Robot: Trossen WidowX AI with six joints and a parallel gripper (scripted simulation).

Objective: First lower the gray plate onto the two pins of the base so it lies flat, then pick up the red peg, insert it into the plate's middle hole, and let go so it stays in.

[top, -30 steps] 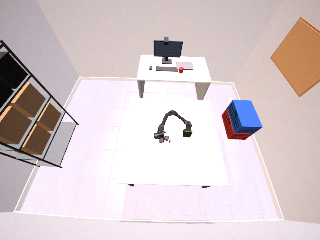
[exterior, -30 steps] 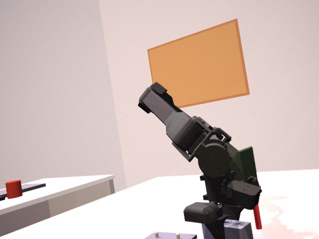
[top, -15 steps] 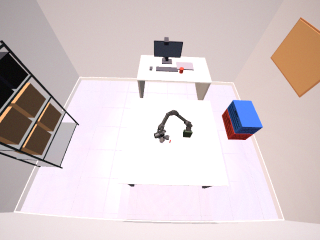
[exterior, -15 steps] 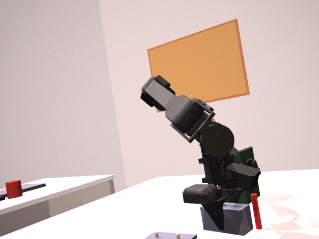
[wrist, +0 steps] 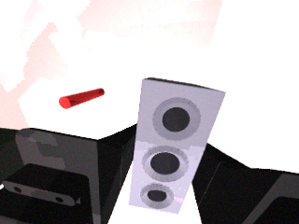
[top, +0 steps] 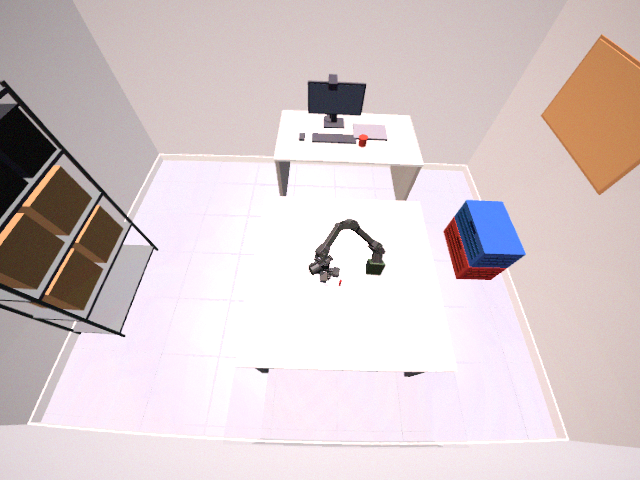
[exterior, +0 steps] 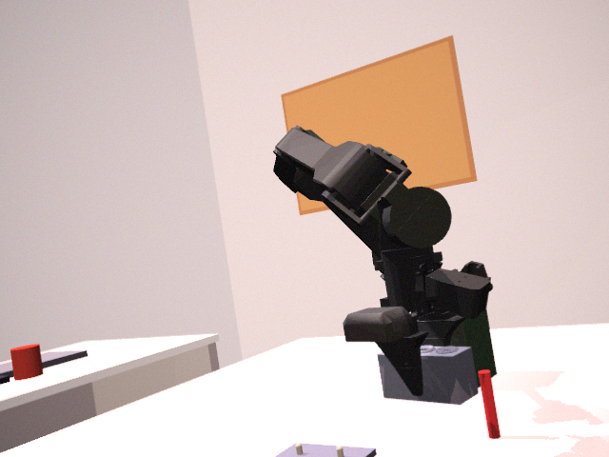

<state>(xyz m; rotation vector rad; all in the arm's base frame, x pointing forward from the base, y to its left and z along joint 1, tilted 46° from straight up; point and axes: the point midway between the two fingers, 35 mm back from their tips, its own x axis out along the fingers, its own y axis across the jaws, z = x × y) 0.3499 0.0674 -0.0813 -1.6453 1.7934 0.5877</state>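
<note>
My gripper (top: pixel 330 275) (exterior: pixel 426 374) (wrist: pixel 163 130) is shut on the gray plate (exterior: pixel 447 386) (wrist: pixel 210 100), one finger on each long side. The plate is a thick block with three round holes in a row; it is held above the table. The far finger is hidden behind it in the exterior view. The red peg (top: pixel 340 282) (exterior: pixel 489 406) (wrist: pixel 83 97) stands upright on the table, to the right of the plate in the exterior view. The base (exterior: pixel 320 450) shows at the bottom edge of the exterior view, with two short pale pins; its near part is cut off.
The arm's dark green mount (top: pixel 375 267) stands on the white table (top: pixel 341 335). A desk (top: pixel 294 149) with a monitor (top: pixel 336 98) and red cup (top: pixel 362 141) (exterior: pixel 26 363) is behind. Crates (top: pixel 491 227) stand right of the table, a shelf rack with boxes to the left.
</note>
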